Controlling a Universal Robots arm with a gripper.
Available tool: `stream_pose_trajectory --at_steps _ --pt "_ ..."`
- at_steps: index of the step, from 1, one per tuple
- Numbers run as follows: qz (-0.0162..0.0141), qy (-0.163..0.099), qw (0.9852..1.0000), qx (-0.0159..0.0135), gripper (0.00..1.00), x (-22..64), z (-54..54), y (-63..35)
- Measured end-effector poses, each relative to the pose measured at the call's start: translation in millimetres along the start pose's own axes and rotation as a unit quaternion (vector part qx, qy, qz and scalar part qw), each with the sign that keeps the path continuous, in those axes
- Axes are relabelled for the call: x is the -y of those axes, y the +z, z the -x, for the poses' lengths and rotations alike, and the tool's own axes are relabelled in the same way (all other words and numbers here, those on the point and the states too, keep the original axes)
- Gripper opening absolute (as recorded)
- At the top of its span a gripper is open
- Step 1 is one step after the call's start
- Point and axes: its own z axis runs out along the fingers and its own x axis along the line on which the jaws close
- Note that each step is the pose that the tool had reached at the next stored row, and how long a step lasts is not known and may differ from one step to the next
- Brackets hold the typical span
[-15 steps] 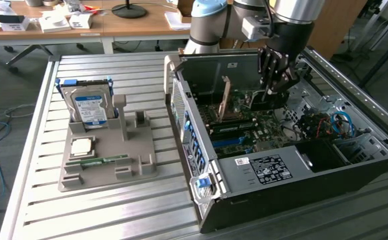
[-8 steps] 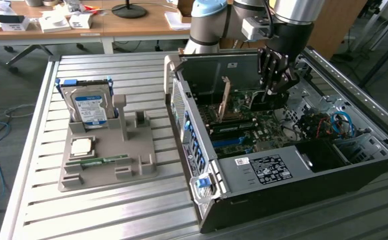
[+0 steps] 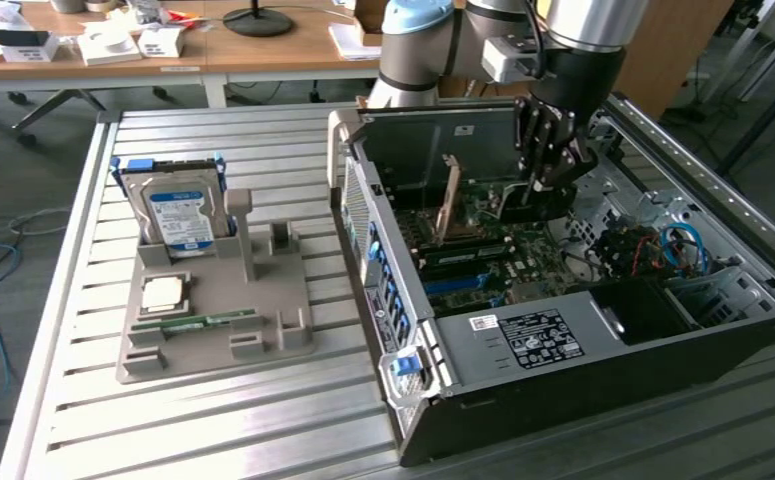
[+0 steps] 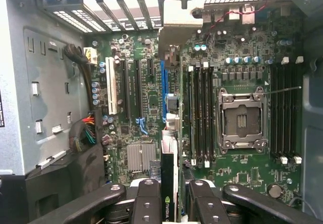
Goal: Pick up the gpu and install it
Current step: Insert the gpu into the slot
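Observation:
The gpu (image 4: pixel 170 183) appears edge-on between my fingers (image 4: pixel 147 204), its silver bracket (image 4: pixel 176 17) reaching the case's rear slot openings. It stands upright over the motherboard (image 4: pixel 141 108), right beside the long blue slot (image 4: pixel 163 82); whether it is seated I cannot tell. In the exterior view my gripper (image 3: pixel 547 185) reaches down into the open computer case (image 3: pixel 521 340), with the brownish gpu (image 3: pixel 450 200) upright just to the exterior view's left of it. The jaws are shut on the card's end away from the bracket.
A grey parts holder (image 3: pixel 214 320) on the slatted table carries a blue-labelled hard drive (image 3: pixel 178 215), a processor (image 3: pixel 163 293) and a green memory stick (image 3: pixel 200 322). Inside the case are an open CPU socket (image 4: pixel 241 118), memory slots (image 4: pixel 202 113) and cable bundles (image 4: pixel 83 133).

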Motion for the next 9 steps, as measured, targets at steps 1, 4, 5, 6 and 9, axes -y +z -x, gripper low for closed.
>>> stream_pose_trajectory --at_steps 1,4,5,6,9 --pt "0.0 0.0 1.0 0.0 0.26 0.0 0.1 0.9" --pt "0.0 0.0 1.0 0.0 0.26 -0.1 0.2 3.6" --pt "0.0 0.0 1.0 0.0 0.26 -0.1 0.3 4.6" --pt "0.0 0.0 1.0 0.0 0.26 -0.1 0.3 5.5" --pt "0.0 0.0 1.0 0.0 0.26 -0.2 0.5 7.6"
